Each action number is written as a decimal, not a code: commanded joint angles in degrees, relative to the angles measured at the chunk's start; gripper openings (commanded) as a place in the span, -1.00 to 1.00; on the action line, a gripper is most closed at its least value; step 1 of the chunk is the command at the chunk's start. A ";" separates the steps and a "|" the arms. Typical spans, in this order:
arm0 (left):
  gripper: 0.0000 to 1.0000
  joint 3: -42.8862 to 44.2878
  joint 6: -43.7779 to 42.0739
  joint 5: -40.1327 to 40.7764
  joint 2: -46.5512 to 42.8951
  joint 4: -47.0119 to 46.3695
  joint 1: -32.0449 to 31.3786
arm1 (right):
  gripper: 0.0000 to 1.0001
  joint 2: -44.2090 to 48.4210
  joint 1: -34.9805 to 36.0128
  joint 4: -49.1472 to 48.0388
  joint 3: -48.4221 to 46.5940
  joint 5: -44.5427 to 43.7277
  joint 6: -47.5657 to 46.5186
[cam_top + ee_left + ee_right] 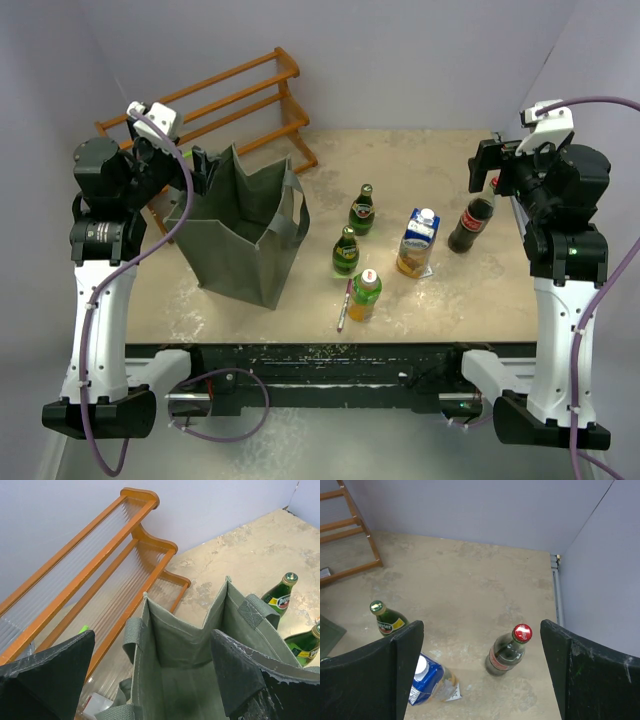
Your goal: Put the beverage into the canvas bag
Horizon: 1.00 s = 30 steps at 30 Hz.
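at the table's left, canvas bag (pixel 243 232): dark grey-green, upright, mouth open, two loop handles. left gripper (pixel 152 642) hangs over its rear rim, fingers spread wide, nothing held. the left wrist view shows the bag's folded inner walls and the ribbed clear shelves of the wooden rack (pixel 100 565) behind it.

mid-table, all outside the bag: rear green bottle (pixel 362 210) and front green bottle (pixel 346 250), one label reading "perri", the rest turned away; blue-and-white carton (pixel 418 240), print too small to read; juice bottle (pixel 364 295), a pen (pixel 343 305) just beside it.

at the right, cola bottle (pixel 507 652): upright, red cap with white script, probably coca-cola, seen from above only in the right wrist view. right gripper (pixel 482 625) hovers above it, wide open, holding nothing.
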<state>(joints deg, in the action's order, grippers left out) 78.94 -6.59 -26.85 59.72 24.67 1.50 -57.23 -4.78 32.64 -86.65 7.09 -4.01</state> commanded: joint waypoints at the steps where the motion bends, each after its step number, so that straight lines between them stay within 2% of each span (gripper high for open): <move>1: 0.98 -0.33 0.66 -1.36 -0.92 -2.80 0.39 | 1.00 0.59 0.38 -2.78 0.08 0.50 0.51; 8: 0.98 -0.99 1.45 0.72 -0.99 -2.51 0.35 | 1.00 0.46 0.38 -2.63 0.08 0.89 0.55; 15: 0.98 0.10 -4.25 1.57 -0.69 0.54 0.42 | 1.00 -0.68 0.38 0.40 -2.63 3.08 -2.34; 21: 0.98 1.47 -2.26 11.89 2.67 3.74 0.59 | 1.00 -5.18 0.47 7.42 -7.90 8.96 -6.36; 30: 0.98 7.62 -0.87 5.30 11.00 15.32 0.61 | 1.00 -10.96 3.93 9.58 -8.85 15.71 -10.05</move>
<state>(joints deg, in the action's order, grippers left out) 82.59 -8.51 -19.31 68.73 35.24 1.80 -66.48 -3.38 41.65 -93.65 17.78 -11.99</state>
